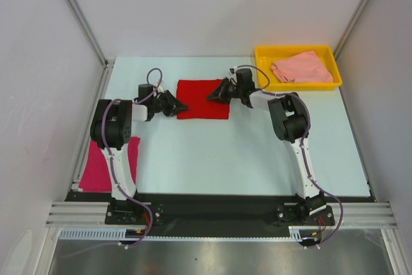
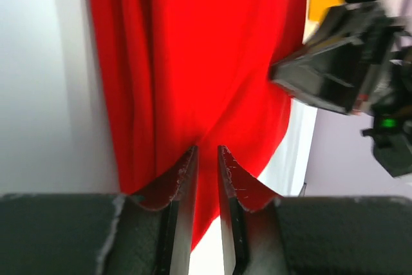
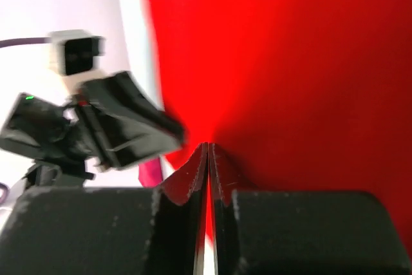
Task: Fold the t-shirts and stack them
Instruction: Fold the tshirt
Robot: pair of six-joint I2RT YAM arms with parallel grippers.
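The bright red t-shirt (image 1: 203,99) lies folded into a rectangle at the table's middle back. My left gripper (image 1: 185,105) is at its left edge; in the left wrist view the gripper (image 2: 206,151) is closed to a narrow gap on red cloth (image 2: 193,62) that puckers toward the tips. My right gripper (image 1: 211,96) is at the shirt's right part; in the right wrist view it (image 3: 208,147) is shut on red cloth (image 3: 290,62). The magenta t-shirt (image 1: 96,167) lies at the near left, partly under the left arm. The pale salmon t-shirt (image 1: 302,67) lies crumpled in the tray.
A yellow plastic tray (image 1: 264,53) stands at the back right corner of the pale table (image 1: 257,159). Grey walls close in both sides and the back. The two grippers face each other closely across the red shirt.
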